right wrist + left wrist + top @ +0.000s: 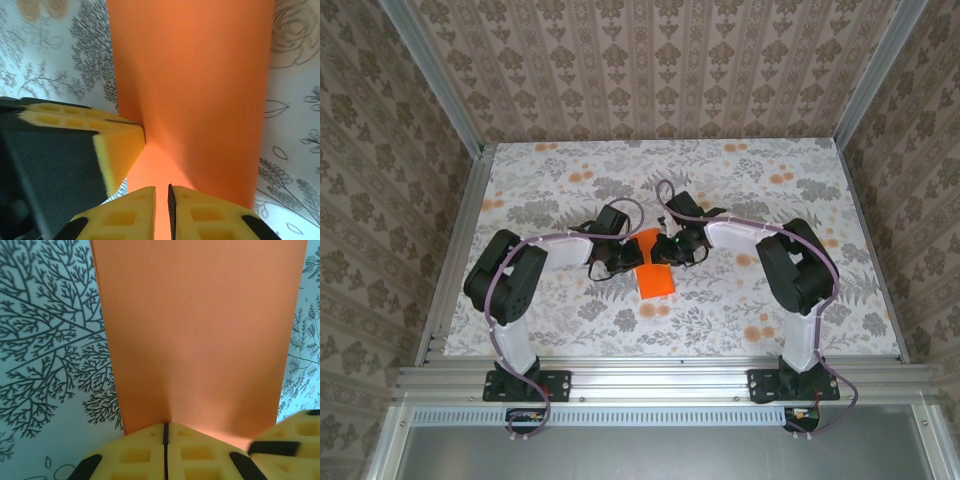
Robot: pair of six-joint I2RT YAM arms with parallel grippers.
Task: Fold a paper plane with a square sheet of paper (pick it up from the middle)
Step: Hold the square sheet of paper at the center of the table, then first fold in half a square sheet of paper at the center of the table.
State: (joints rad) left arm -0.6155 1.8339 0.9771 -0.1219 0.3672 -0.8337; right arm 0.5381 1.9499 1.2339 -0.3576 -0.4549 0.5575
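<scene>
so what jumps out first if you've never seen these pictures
The bright orange paper at the middle of the flowery table, with both arms meeting over it. The left gripper is shut and pressing down on top of it, and the right gripper straddles the paper close by, jaws a sliver apart.

Bends the left arm (pixel 505 275) at a raised elbow well left of the square sheet of paper (pixel 656 283), with the forearm running right toward it. Holds the left gripper (pixel 616 262) (pixel 166 427) at the sheet's left side, jaws pressed flat together and their tips resting on the paper. Mirrors this with the right arm (pixel 800 268), elbow raised well right of the sheet and forearm running left. Sets the right gripper (pixel 672 248) (pixel 161 189) at the sheet's far right side, jaws drawn to a thin slit with paper in it. Keeps both wrists low and the two grippers just beside each other at the sheet.
</scene>
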